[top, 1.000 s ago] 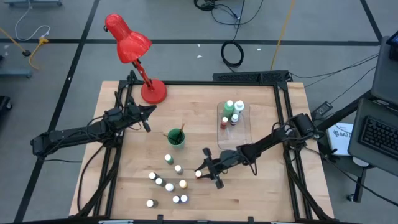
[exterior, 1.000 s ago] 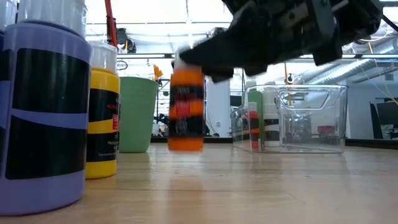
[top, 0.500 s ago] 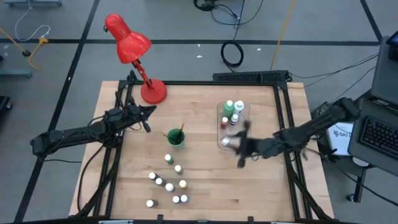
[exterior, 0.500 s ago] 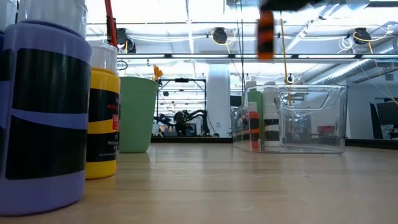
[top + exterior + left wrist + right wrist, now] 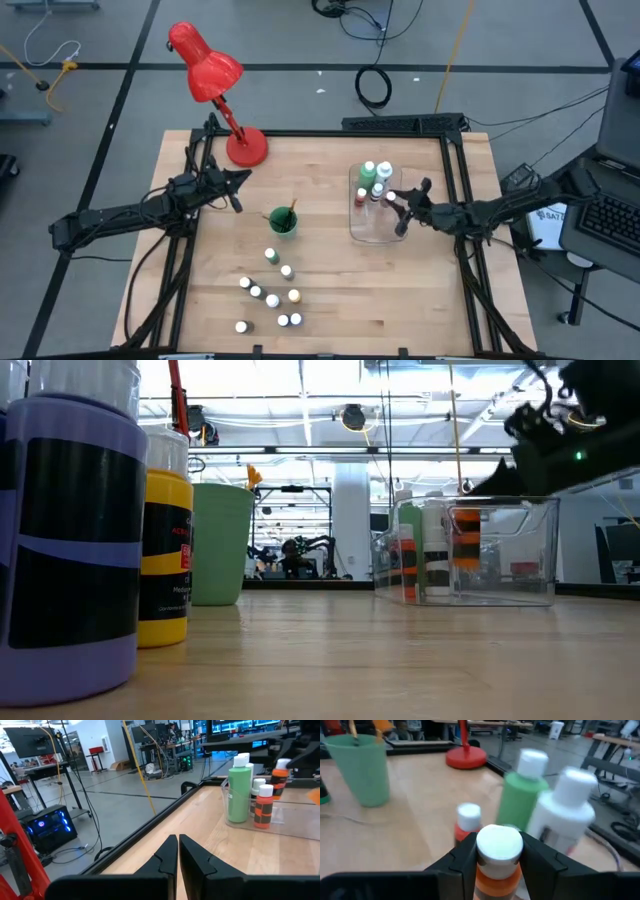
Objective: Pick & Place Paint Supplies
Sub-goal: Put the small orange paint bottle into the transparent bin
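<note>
Grey floor (image 5: 100, 110) with black cables (image 5: 375, 88) surrounds the wooden table (image 5: 320, 310).

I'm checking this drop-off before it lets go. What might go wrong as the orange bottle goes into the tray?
The right gripper holds the orange bottle inside the clear tray, close to the green bottle and white bottle. Opening or pulling out might knock those neighbours, or tip the orange bottle.
</note>
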